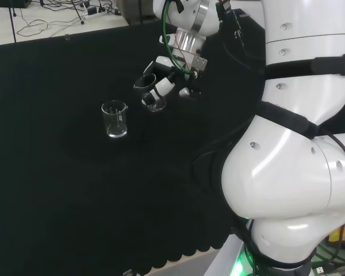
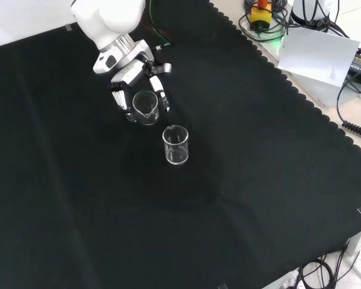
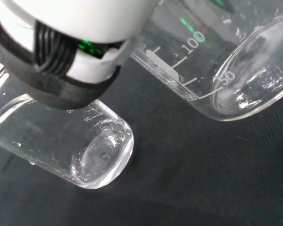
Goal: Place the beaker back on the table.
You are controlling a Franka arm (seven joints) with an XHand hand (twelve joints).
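Front view had the held beaker (image 2: 145, 107), clear glass and cylindrical, tilted in the hand (image 2: 132, 81), whose black-and-white fingers (image 2: 119, 99) curled down round its sides near the cloth's upper left. Its base was clear of the black cloth (image 2: 259, 180). Just beside it, apart, a second beaker (image 2: 175, 145) stood upright on the cloth, clear too, with printed graduation marks.

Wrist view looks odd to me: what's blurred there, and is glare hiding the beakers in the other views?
Wrist view: the hand is a blurred close shape, and both beakers show bright highlights. Front view: the held beaker and the standing beaker read clearly on the black cloth. Head view: the held one is dim and partly behind the fingers.
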